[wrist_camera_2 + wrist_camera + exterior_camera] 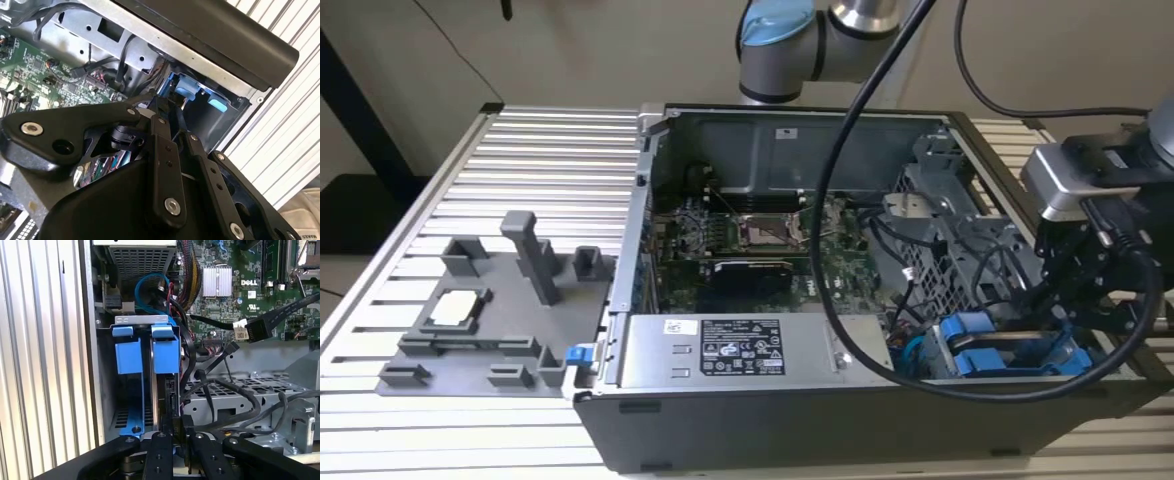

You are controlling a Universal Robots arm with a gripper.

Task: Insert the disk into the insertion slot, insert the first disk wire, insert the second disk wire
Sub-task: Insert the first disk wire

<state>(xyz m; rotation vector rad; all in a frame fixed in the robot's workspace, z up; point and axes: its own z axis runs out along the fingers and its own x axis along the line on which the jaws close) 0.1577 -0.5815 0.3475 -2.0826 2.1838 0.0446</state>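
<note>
On the worktop (520,150) sits the open computer case (761,440). In its corner, the insertion slot (150,385) takes the disk (165,352), which stands on edge. My end effector (180,424) pinches the disk's near end, I judge to keep it aligned with the bay.

First wrist view: gripper (179,429) body cropped by the frame. Disk (165,357) mostly sunk in the insertion slot (107,400); label hidden, seating depth can't tell. Exterior view: arm (787,45) cropped at 12 o'clock, wrist assembly (1121,260) cut off at 3 o'clock. Black cable (834,200) masks a strip of motherboard (720,235). Power-supply label (740,358) print too small.
</note>
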